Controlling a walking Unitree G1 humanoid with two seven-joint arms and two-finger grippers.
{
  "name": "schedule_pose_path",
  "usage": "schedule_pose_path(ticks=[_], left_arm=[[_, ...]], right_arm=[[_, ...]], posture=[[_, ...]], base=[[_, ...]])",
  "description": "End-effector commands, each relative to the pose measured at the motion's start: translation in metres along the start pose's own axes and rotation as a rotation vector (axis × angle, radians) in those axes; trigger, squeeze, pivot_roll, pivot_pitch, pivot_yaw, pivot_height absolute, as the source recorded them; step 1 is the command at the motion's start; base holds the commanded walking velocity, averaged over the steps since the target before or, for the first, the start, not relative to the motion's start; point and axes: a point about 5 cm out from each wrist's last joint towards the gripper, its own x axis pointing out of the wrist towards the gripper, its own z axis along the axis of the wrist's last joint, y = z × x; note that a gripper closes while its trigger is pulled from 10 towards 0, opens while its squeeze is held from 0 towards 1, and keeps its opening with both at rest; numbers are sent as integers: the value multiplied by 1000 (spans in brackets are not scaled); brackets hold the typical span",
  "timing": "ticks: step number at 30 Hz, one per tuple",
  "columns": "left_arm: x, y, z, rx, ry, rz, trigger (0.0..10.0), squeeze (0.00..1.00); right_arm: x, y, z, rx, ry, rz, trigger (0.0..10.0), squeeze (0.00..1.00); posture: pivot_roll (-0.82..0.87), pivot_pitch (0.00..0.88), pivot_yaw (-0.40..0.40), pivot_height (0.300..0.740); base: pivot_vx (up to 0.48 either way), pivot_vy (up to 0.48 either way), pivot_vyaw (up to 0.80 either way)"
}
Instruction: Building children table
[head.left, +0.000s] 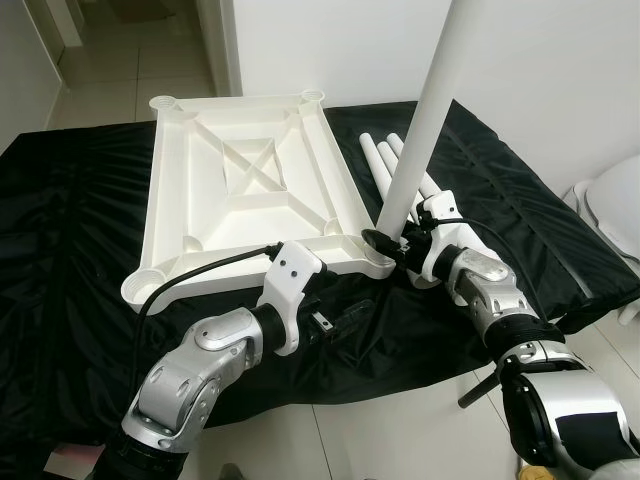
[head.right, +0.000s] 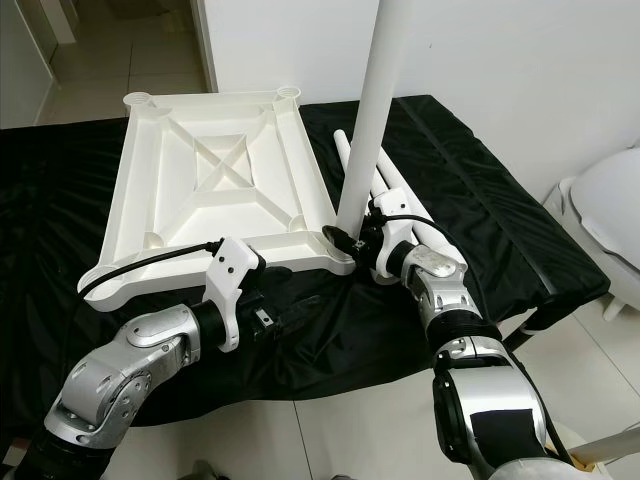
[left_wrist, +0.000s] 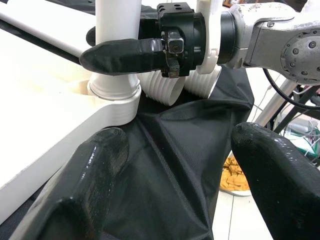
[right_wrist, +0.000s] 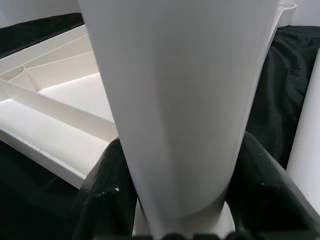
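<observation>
The upturned white plastic tabletop (head.left: 245, 190) lies on the black sheet (head.left: 80, 250). The right gripper (head.left: 385, 243) pinches 1 tall white table leg (head.left: 425, 110), seemingly seated in the near corner socket; the left gripper (left_wrist: 170, 175) hovers spread beside it.

The upturned tabletop (head.left: 240, 190) is plain white, its ribs forming an X pattern. The upright leg (head.left: 425, 110) and the spare legs (head.left: 385, 160) beside the tabletop are the same white. Under them lies a glossy black cloth (head.left: 80, 230). Both silver arms end in black: the right claw (head.left: 385, 243) and the left claw (head.left: 335, 322).
</observation>
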Motion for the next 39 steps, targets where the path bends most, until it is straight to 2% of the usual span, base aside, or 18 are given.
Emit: schedule_pose_path(ticks=[1,2,3,4,6,9,11,12,15,18,19,21,22,25,29,32,34,39], left_arm=[[0,-1,-2,-19,8,-9,10000,0],[0,-1,-2,-19,8,-10,10000,0],[0,-1,-2,-19,8,-10,10000,0],[0,-1,-2,-20,8,-11,10000,0],[0,-1,-2,-21,8,-11,10000,0],[0,-2,-3,-24,8,-12,10000,0],[0,-2,-3,-24,8,-12,10000,0],[0,-3,-3,-25,8,-12,10000,0],[0,-3,-3,-26,8,-13,10000,0],[1,-4,-3,-28,7,-13,10000,0],[1,-4,-3,-28,7,-13,10000,0],[1,-4,-4,-28,7,-14,10000,0],[1,-4,-4,-29,7,-15,10000,0],[1,-4,-4,-30,7,-15,10000,0],[1,-4,-4,-30,6,-15,10000,0],[1,-4,-4,-31,6,-14,10000,0],[2,-4,-4,-30,6,-15,10000,0],[2,-4,-4,-31,6,-16,10000,0]], right_arm=[[-4,3,-14,17,62,16,3412,0],[-5,2,-15,14,65,-8,5451,0],[-5,2,-15,14,65,-8,5451,0],[-4,1,-14,18,58,-38,10000,0],[-3,0,-12,33,41,-79,10000,0],[4,-3,-6,69,-8,-208,10000,0],[5,-4,-4,73,-18,-238,10000,0],[7,-4,-1,85,-45,-291,10000,0],[10,-3,1,100,-68,-342,10000,0],[17,1,4,164,-106,-488,10000,0],[17,1,4,164,-106,-488,10000,0],[19,4,4,168,-113,-524,10000,0],[23,10,4,177,-124,-603,10000,0],[28,17,4,189,-131,-675,10000,0],[38,30,4,195,-126,-733,10000,0],[41,34,5,192,-123,-747,10000,0],[50,41,6,210,-83,-808,10000,0],[56,46,6,234,-47,-862,10000,0]], posture=[[-29,50,4,740],[-29,50,3,740],[-29,50,3,740],[-29,50,3,740],[-30,53,2,740],[-30,54,-1,740],[-30,54,-1,740],[-30,55,-1,740],[-31,54,-2,740],[-31,54,-4,740],[-31,54,-4,740],[-31,54,-4,740],[-30,53,-4,740],[-31,53,-5,740],[-31,53,-5,740],[-31,53,-5,740],[-32,51,-4,740],[-33,50,-3,740]], base=[[0,0,0],[0,0,0],[0,0,0],[0,0,0],[0,0,0],[0,0,0],[0,0,0],[0,0,0],[0,0,0],[0,0,0],[0,0,0],[0,0,0],[0,0,0],[0,0,0],[0,0,0],[0,0,0],[0,0,0],[0,0,0]])
